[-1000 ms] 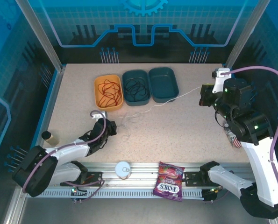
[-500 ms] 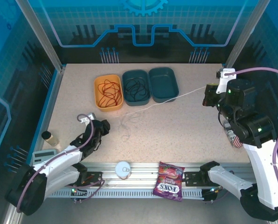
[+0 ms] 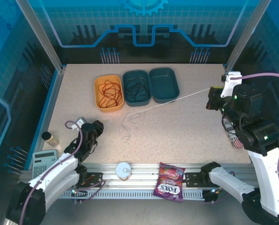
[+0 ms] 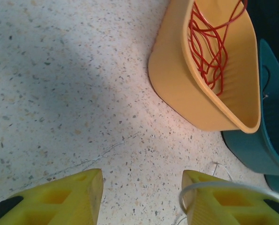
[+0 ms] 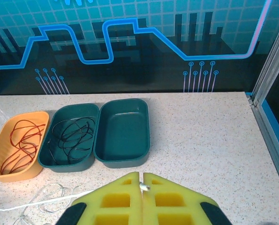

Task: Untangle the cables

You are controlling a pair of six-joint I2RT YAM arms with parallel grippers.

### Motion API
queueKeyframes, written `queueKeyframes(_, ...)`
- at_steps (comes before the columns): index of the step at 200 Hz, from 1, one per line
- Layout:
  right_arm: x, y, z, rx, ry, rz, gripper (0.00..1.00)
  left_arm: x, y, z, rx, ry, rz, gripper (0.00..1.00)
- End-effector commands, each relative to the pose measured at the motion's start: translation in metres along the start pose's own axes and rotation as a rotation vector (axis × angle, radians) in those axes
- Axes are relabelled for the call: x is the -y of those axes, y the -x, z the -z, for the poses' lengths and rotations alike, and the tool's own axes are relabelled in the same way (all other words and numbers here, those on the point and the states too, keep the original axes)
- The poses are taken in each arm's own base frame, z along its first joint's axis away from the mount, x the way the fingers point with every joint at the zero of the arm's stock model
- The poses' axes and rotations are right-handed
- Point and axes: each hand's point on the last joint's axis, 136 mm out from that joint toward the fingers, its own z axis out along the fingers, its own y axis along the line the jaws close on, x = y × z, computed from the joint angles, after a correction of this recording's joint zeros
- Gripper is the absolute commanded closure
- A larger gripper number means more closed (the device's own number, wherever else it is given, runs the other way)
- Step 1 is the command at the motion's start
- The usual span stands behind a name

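Note:
A white cable [image 3: 177, 97] runs taut from my right gripper [image 3: 211, 95] across the table to loose curls [image 3: 128, 124] near the middle. That gripper [image 5: 142, 181] is shut on the cable's end [image 5: 144, 188], and the cable [image 5: 45, 202] trails off to the left. My left gripper [image 3: 97, 126] sits left of the curls, low over the table. It [image 4: 142, 197] stands open with bare table between its fingers. A loop of white cable [image 4: 182, 197] rests against its right finger. A red cable [image 3: 109, 92] lies in the orange tray [image 3: 97, 96], a black cable [image 3: 136, 89] in the teal tray [image 3: 126, 96].
A teal tray [image 3: 176, 91] with nothing in it stands right of the other two. A small jar [image 3: 49, 138] and a calculator [image 3: 44, 160] sit at the near left. A white round reel [image 3: 123, 169] and a candy bag [image 3: 170, 183] lie on the front rail.
My left gripper has opened and drawn back toward the near left, away from the white curls. My right gripper has moved right, still shut on the cable, pulling it straighter.

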Motion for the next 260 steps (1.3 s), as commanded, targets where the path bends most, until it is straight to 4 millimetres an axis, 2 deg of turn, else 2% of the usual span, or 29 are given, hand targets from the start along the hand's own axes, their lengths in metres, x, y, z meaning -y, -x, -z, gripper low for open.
queueKeyframes(1, 0.017, 0.009, 0.007, 0.052, -0.079, -0.033, 1.00, -0.026, -0.004, -0.002, -0.011, 0.068, 0.085, 0.52)
queueKeyframes(40, 0.019, 0.010, 0.003, 0.049, -0.096, -0.030, 1.00, -0.026, 0.001, -0.003, -0.020, 0.062, 0.130, 0.48)
queueKeyframes(57, 0.025, 0.014, 0.007, 0.061, -0.135, -0.022, 1.00, -0.032, 0.005, -0.004, -0.023, 0.072, 0.166, 0.44)
queueKeyframes(98, 0.036, 0.015, 0.016, 0.079, -0.183, -0.016, 1.00, -0.033, 0.019, -0.006, -0.027, 0.054, 0.192, 0.30)
queueKeyframes(133, 0.033, 0.007, 0.011, 0.053, -0.166, -0.022, 1.00, -0.016, 0.027, -0.007, -0.060, -0.020, 0.196, 0.11)
queueKeyframes(150, 0.038, 0.005, 0.010, 0.047, -0.198, -0.019, 1.00, -0.016, 0.031, -0.009, -0.081, -0.036, 0.257, 0.09)
queueKeyframes(182, 0.043, 0.005, 0.015, 0.054, -0.218, -0.018, 1.00, -0.030, 0.039, -0.011, -0.079, -0.031, 0.368, 0.09)
queueKeyframes(200, 0.045, 0.003, 0.016, 0.049, -0.230, -0.017, 1.00, -0.030, 0.046, -0.010, -0.064, -0.049, 0.392, 0.10)
queueKeyframes(216, 0.044, 0.000, 0.013, 0.038, -0.221, -0.020, 1.00, -0.022, 0.051, -0.008, -0.059, -0.078, 0.376, 0.23)
queueKeyframes(242, 0.036, -0.008, 0.004, 0.013, -0.185, -0.032, 1.00, -0.001, 0.056, -0.003, -0.071, -0.177, 0.340, 0.37)
queueKeyframes(260, 0.027, -0.014, -0.005, -0.014, -0.136, -0.043, 1.00, 0.028, 0.063, 0.004, -0.083, -0.305, 0.278, 0.46)
